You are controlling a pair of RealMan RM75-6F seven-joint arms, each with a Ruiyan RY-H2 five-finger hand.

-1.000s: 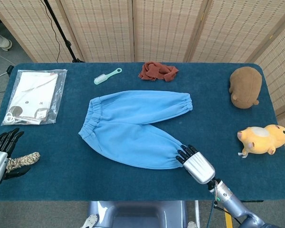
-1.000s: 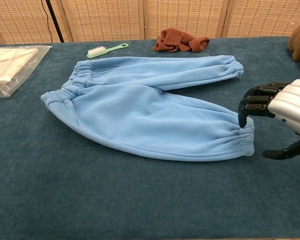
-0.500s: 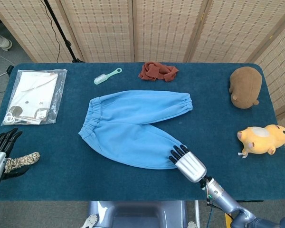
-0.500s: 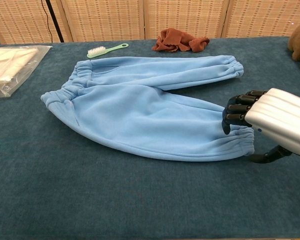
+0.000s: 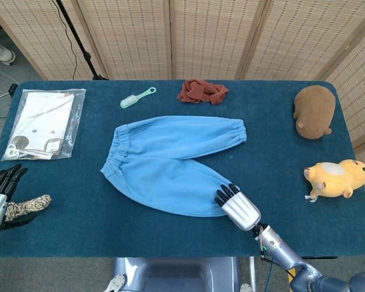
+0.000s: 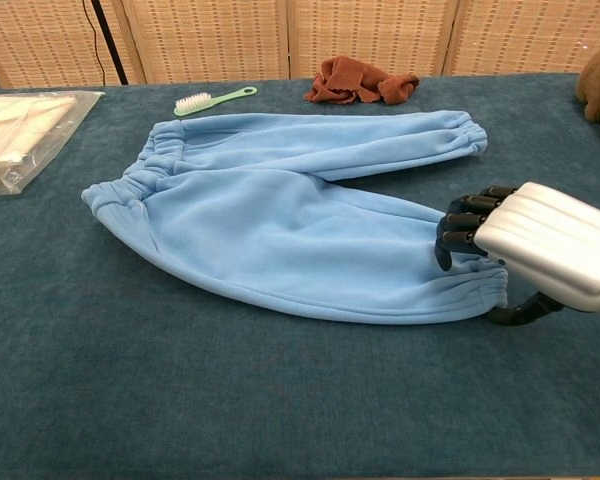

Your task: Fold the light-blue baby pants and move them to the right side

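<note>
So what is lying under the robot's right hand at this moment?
The right hand sits over the cuff of the near leg of the light-blue baby pants. Its fingers curl onto the cloth. The cuff part beneath the palm is hidden.

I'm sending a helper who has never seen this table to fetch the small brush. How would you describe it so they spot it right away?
Start at the light-blue baby pants spread in the middle of the blue table. Look past their waistband toward the far edge: the brush lies there, left of the crumpled rust-red cloth. It is the only mint-green item, slim-handled with white bristles.
</note>
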